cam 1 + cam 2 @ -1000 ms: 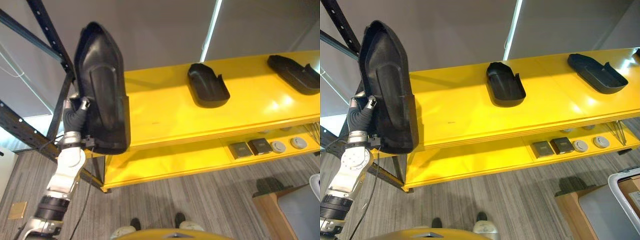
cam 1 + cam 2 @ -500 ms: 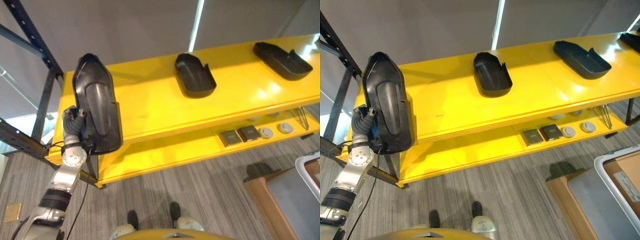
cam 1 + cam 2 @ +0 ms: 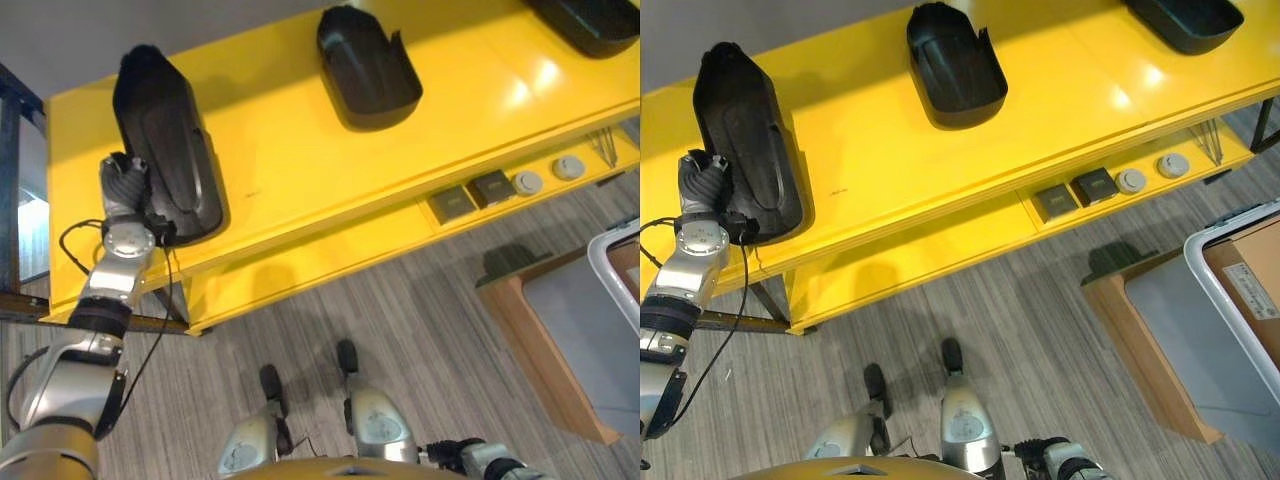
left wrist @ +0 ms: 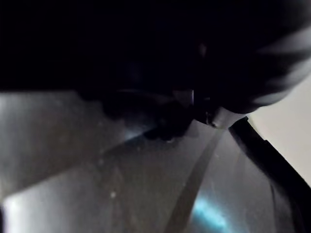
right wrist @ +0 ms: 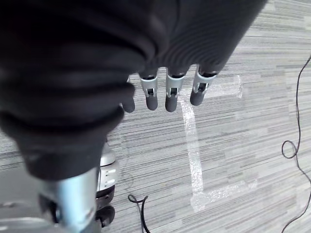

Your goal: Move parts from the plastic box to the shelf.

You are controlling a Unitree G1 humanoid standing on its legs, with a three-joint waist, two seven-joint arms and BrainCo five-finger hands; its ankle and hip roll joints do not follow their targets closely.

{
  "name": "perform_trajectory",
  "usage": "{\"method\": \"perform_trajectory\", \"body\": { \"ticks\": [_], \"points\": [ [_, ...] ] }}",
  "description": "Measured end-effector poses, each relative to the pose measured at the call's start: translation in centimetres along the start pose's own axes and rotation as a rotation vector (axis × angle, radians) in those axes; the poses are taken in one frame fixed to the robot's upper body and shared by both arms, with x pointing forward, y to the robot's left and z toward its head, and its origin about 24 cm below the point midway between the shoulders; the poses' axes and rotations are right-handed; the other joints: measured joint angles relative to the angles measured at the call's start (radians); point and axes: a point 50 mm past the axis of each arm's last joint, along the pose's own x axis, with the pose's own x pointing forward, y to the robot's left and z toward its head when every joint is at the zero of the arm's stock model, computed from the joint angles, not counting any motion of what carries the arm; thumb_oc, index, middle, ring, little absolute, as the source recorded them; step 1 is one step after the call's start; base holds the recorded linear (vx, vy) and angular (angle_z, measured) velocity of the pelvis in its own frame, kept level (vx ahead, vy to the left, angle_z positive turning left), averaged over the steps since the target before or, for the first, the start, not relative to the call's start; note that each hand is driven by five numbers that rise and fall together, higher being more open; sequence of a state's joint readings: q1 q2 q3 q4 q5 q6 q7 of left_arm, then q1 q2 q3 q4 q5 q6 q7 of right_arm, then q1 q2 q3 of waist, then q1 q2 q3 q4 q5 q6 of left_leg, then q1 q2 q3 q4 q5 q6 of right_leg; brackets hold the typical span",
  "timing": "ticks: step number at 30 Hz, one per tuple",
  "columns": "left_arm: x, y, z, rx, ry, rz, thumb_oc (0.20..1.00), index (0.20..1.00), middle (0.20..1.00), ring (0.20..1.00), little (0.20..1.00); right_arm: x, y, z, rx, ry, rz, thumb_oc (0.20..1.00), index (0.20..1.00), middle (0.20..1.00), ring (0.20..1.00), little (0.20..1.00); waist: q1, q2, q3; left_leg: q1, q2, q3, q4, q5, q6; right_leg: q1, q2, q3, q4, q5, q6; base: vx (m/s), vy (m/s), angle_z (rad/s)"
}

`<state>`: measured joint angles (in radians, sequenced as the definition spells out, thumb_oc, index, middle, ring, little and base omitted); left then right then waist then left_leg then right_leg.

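Observation:
A long black moulded part (image 3: 165, 150) lies on the left end of the yellow shelf's top board (image 3: 290, 150). My left hand (image 3: 123, 183) is at the part's near left edge, its dark cover against it and its fingers curled on the rim. In the left wrist view the part's dark surface (image 4: 121, 165) is very close. My right hand (image 5: 165, 92) hangs over the floor with straight fingers and holds nothing. Two more black parts rest on the board, one in the middle (image 3: 367, 66) and one at the far right (image 3: 590, 18).
The lower shelf board (image 3: 330, 270) carries two dark square pieces (image 3: 452, 205) and two round grey ones (image 3: 528, 182). At the right stands a wooden stand (image 3: 1140, 340) with a white-rimmed plastic box (image 3: 1225, 295). A black rack post (image 3: 12, 150) is at the left.
The left hand has lowered the long part from upright in the air down onto the shelf's left end. The whole picture has shifted as the camera tipped down.

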<state>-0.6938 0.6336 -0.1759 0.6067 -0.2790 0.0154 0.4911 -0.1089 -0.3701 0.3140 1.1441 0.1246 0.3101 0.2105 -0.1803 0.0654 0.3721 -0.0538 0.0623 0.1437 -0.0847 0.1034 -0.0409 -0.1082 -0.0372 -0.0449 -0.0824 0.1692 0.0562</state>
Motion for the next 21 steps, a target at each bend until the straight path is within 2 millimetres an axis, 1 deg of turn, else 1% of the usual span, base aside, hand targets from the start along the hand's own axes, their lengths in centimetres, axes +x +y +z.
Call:
{"method": "perform_trajectory", "body": {
  "ticks": [2,4,7,8,10,13,15,18,19,20,21],
  "points": [
    [0.7,0.3,0.9,-0.003,-0.013,0.014,0.200,0.200,0.200,0.200,0.200,-0.1,-0.3,0.9,0.001,-0.022,-0.006,1.000,1.000,1.000,1.000,1.000,-0.001,0.000,0.030,-0.003,0.001,0.000,0.000,0.001,0.000,-0.004,0.002,0.000,0.000,0.004,-0.004,-0.07,-0.013,-0.01],
    [1.4,0.5,1.7,0.009,-0.020,0.022,0.200,0.200,0.200,0.200,0.200,-0.2,-0.3,1.4,-0.023,-0.030,-0.009,1.000,1.000,1.000,1.000,1.000,0.000,0.003,0.038,-0.019,0.002,-0.001,0.000,0.005,-0.003,-0.018,0.002,0.000,0.000,0.007,-0.007,-0.04,-0.007,0.00],
    [2.0,0.8,2.8,-0.014,-0.020,0.049,0.200,0.200,0.200,0.200,0.200,-0.3,-0.2,2.3,-0.014,-0.056,-0.002,1.000,1.000,1.000,1.000,1.000,-0.001,0.003,0.058,-0.024,0.004,-0.001,0.000,0.006,-0.004,-0.023,0.005,-0.001,0.000,0.008,-0.008,-0.04,-0.009,0.00],
    [2.2,0.9,2.9,-0.024,-0.014,0.056,0.200,0.200,0.200,0.200,0.200,-0.3,-0.3,2.4,-0.010,-0.061,-0.001,1.000,1.000,1.000,1.000,1.000,-0.002,0.003,0.060,-0.027,0.005,-0.001,0.000,0.006,-0.005,-0.027,0.005,0.000,0.000,0.007,-0.008,-0.05,-0.008,0.00],
    [2.7,1.2,3.7,-0.034,-0.015,0.082,0.200,0.200,0.200,0.200,0.200,-0.4,-0.3,2.6,-0.011,-0.073,-0.001,1.000,1.000,1.000,1.000,1.000,-0.002,0.002,0.070,-0.033,0.006,-0.002,0.000,0.008,-0.007,-0.032,0.005,-0.001,0.000,0.008,-0.008,-0.04,-0.003,0.00],
    [3.1,1.6,4.1,-0.027,-0.010,0.095,0.200,0.200,0.200,0.200,0.200,-0.4,-0.3,2.8,-0.003,-0.080,-0.003,1.000,1.000,1.000,1.000,1.000,-0.007,0.002,0.079,-0.035,0.006,-0.002,0.000,0.007,-0.009,-0.033,0.006,-0.001,0.000,0.007,-0.007,0.00,0.000,0.00],
    [3.3,1.6,4.4,-0.012,-0.003,0.079,0.200,0.200,0.200,0.200,0.200,-0.4,-0.3,2.8,0.012,-0.083,-0.004,1.000,1.000,1.000,1.000,1.000,-0.009,0.002,0.079,-0.036,0.006,-0.002,0.000,0.002,-0.016,-0.034,0.005,-0.001,0.000,0.005,-0.004,0.00,0.000,0.00],
    [3.4,1.5,4.7,0.012,-0.004,0.053,0.200,0.200,0.200,0.200,0.200,-0.4,-0.3,2.8,0.003,-0.082,-0.006,1.000,1.000,1.000,1.000,1.000,-0.010,0.002,0.079,-0.036,0.006,-0.002,0.000,0.002,-0.016,-0.034,0.005,-0.001,0.000,0.004,-0.004,0.00,0.000,0.00],
    [3.4,1.5,4.7,0.018,-0.003,0.046,0.445,0.445,0.445,0.445,0.445,-0.4,-0.3,2.8,0.004,-0.082,-0.006,1.000,1.000,1.000,1.000,1.000,-0.010,0.002,0.079,-0.036,0.006,-0.002,0.000,0.002,-0.017,-0.035,0.005,-0.001,0.000,0.004,-0.003,0.00,0.000,0.00],
    [3.4,1.4,4.7,0.021,0.002,0.026,0.743,0.743,0.743,0.743,0.743,-0.4,-0.3,2.8,0.005,-0.083,-0.006,1.000,1.000,1.000,1.000,1.000,-0.010,0.002,0.079,-0.036,0.006,-0.002,0.000,0.001,-0.017,-0.035,0.005,-0.001,0.000,0.004,-0.003,0.00,0.000,0.00],
    [3.4,1.4,4.6,0.023,0.004,0.017,0.878,0.878,0.878,0.878,0.878,-0.4,-0.3,2.8,0.005,-0.083,-0.006,1.000,1.000,1.000,1.000,1.000,-0.010,0.002,0.079,-0.036,0.006,-0.002,0.000,0.001,-0.017,-0.035,0.004,-0.001,0.000,0.004,-0.003,0.00,0.000,0.00]
  ]
}}
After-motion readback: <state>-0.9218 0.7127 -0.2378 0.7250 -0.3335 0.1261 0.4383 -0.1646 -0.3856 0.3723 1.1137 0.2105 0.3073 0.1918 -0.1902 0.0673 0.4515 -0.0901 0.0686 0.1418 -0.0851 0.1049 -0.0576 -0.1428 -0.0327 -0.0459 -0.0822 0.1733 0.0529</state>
